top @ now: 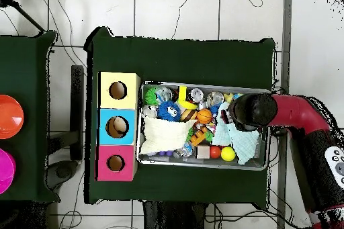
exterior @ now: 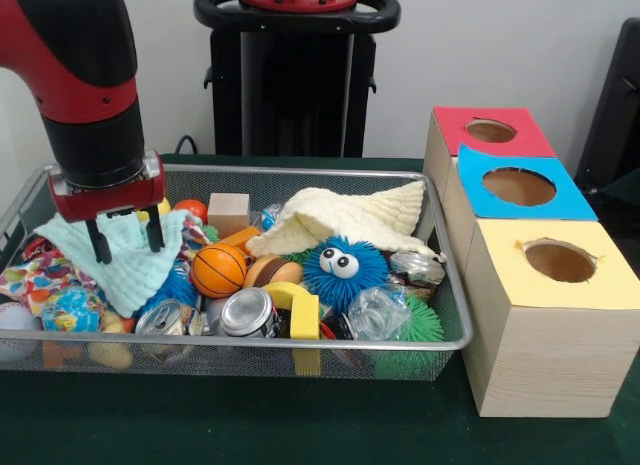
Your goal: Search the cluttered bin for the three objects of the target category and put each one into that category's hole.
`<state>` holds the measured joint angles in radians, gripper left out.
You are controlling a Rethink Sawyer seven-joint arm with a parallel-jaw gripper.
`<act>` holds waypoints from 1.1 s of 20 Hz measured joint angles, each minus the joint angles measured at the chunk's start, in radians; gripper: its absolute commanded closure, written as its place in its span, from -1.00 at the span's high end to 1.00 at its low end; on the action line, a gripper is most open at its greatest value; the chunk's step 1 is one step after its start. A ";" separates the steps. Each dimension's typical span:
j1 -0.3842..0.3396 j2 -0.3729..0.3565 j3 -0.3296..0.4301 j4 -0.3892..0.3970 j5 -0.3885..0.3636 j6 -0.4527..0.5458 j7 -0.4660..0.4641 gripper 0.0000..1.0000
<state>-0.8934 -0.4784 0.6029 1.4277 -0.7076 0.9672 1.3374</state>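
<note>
The bin (exterior: 455,315) looks full, nothing sorted that you can see; fingers (exterior: 101,243) spread above the cloth (exterior: 125,265) at nine o'clock.

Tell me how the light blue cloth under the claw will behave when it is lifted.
The light blue cloth drapes in folds over the toys, so it will likely hang limp from the claw. It looks thin, so probably light. Its far end lies near the small orange basketball, which might roll if the cloth drags.
</note>
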 measured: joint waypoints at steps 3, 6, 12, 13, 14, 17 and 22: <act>0.000 0.000 0.000 0.000 -0.001 0.000 0.000 1.00; -0.001 0.000 0.000 0.000 -0.002 -0.003 0.000 -1.00; -0.006 0.000 0.000 0.000 -0.004 -0.015 0.000 -1.00; -0.007 0.000 0.000 0.000 -0.004 -0.016 0.000 -1.00; -0.008 0.000 0.000 0.000 -0.004 -0.016 0.000 -1.00; -0.009 0.000 0.000 0.000 -0.004 -0.016 0.000 -1.00; -0.017 -0.002 0.000 0.001 -0.004 -0.016 0.000 -1.00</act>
<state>-0.9104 -0.4803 0.6029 1.4284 -0.7119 0.9508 1.3374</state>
